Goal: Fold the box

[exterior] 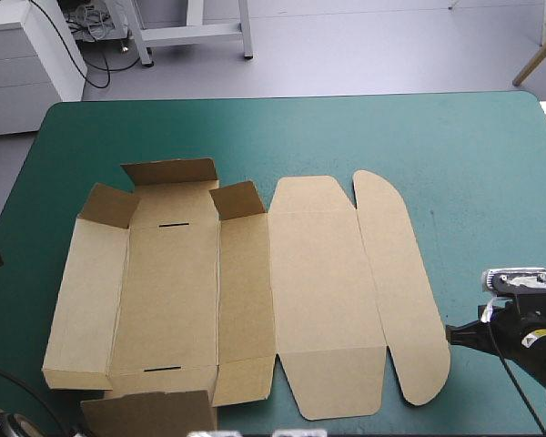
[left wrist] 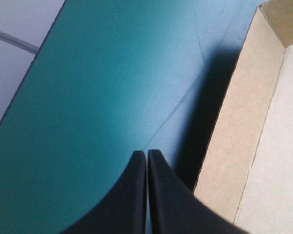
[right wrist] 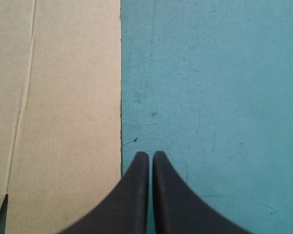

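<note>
1. High view first: I see the box [exterior: 323, 300] lying on the teal-green cover [exterior: 473, 155], spread out between my two claws.
2. The part of the box nearer the left claw [left wrist: 146, 153] has its walls raised. The part nearer the right claw [exterior: 449, 333] lies flat and ends in a long rounded flap.
3. My right claw is pinched fully closed to a single point, with nothing in its grip.
4. That claw's tip hangs over bare cover. The straight edge of the flat board runs just beside it and on ahead of it, and no board sits between the two halves of the claw.
5. My left claw is likewise closed tip to tip and holds nothing.
6. Over there a raised brown wall of the box stands just beside the claw and stretches ahead of it, throwing a dark shadow onto the cover between them.
7. I cannot tell whether the left claw touches that wall.
</note>
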Controlling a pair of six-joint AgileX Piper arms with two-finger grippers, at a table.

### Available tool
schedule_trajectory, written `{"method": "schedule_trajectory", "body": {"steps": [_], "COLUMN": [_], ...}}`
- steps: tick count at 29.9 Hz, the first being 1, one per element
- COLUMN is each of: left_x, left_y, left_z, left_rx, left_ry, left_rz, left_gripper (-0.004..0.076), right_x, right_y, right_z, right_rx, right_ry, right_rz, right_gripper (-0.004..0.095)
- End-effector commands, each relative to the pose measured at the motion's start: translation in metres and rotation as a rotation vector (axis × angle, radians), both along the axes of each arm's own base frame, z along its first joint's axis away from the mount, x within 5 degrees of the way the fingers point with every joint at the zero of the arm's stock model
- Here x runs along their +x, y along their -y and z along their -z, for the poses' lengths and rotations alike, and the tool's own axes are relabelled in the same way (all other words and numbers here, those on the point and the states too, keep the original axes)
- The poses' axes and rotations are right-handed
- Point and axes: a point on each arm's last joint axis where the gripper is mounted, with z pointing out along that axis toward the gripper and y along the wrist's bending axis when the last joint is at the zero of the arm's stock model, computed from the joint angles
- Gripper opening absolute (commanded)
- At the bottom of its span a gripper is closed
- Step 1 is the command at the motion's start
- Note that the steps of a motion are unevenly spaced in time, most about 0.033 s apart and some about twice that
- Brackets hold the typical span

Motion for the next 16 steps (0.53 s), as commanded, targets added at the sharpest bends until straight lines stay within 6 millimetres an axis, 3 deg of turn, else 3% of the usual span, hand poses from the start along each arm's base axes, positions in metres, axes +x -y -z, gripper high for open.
{"method": "schedule_trajectory", "body": {"steps": [1, 7, 9, 11, 16], "left_x": [-0.0009, -0.0030, -0.0046, -0.0069, -0.0076], "left_y": [0.0081, 0.0048, 0.0042, 0.0027, 0.0001], "left_z": [-0.0115, -0.0104, -0.0095, -0.0083, -0.0063], "left_rx": [-0.011, 0.036, 0.044, 0.058, 0.070], "left_ry": [0.043, 0.013, -0.007, -0.038, -0.048], "left_rz": [0.088, 0.099, 0.100, 0.099, 0.067], "left_gripper": [-0.0010, -0.0003, 0.0055, 0.0179, 0.0662], "right_x": [0.0043, 0.0044, 0.0044, 0.0044, 0.0044], "right_y": [0.0012, 0.0012, 0.0012, 0.0012, 0.0013], "right_z": [-0.0119, -0.0120, -0.0120, -0.0120, -0.0120], "right_rx": [-0.012, -0.012, -0.012, -0.012, -0.014], "right_ry": [0.080, 0.081, 0.081, 0.081, 0.081], "right_rz": [0.006, 0.006, 0.006, 0.006, 0.006], "right_gripper": [0.0008, 0.0008, 0.0008, 0.0008, 0.0008]}}
